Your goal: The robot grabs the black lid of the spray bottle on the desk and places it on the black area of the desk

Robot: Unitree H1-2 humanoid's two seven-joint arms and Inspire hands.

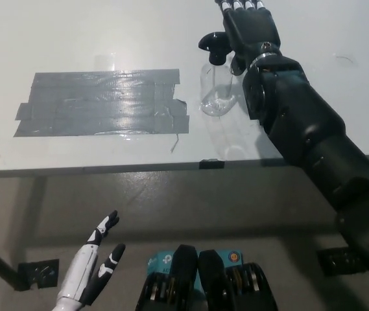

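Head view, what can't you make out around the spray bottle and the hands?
- Right hand: fingertips cut off by the top edge; grip on the black lid unclear.
- Spray bottle: lid's right end hidden behind the black hand.
- Left hand: low beneath the desk, wrist cut by the bottom edge.

You've got a smooth, matt white desk [74,32] with a grey tape patch [100,103] that's glossy and wrinkled (glare streaks across it). The spray bottle [218,91] is clear shiny plastic, its lid [213,45] matt black plastic. The right hand [249,29] looks like hard black plastic, semi-gloss.
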